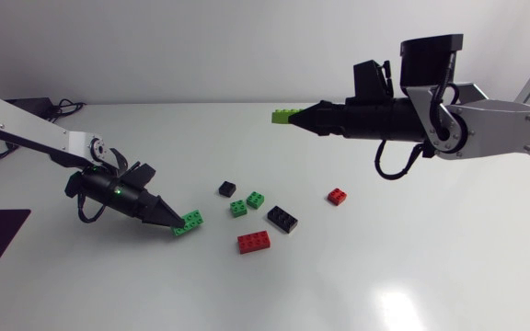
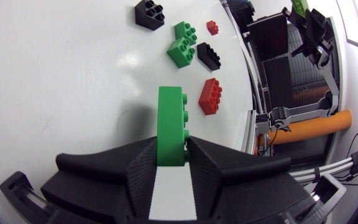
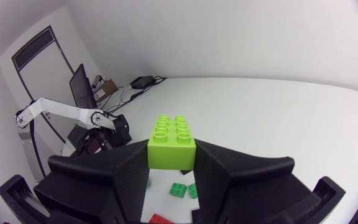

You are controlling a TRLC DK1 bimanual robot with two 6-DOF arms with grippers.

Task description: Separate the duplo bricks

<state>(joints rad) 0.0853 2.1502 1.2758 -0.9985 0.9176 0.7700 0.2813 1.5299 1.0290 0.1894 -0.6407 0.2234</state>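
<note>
"The right gripper [image 1: 302,116] is up high, clamped on the lime brick [image 1: 283,116], which juts out ahead."

"And the left gripper [image 1: 178,222], low over the table [image 1: 412,267], pinches the green brick [image 1: 190,222] lengthwise, nearer the red brick [image 1: 253,242]"

A lime-green brick [image 3: 173,142], studs up, sits clamped between the fingers of the right tool [image 1: 302,117], raised well off the tabletop [image 1: 412,267]. A darker green brick [image 2: 171,124] is gripped by one end in the left tool [image 1: 171,219], low near the tabletop. Loose on the tabletop between the two lie a small black brick [image 1: 226,188], two small green bricks [image 1: 247,204] just beside each other, a longer black brick [image 1: 282,219], a long red brick [image 1: 254,242] nearest the front, and a small red brick [image 1: 337,196] set apart toward the right arm's side.
</note>
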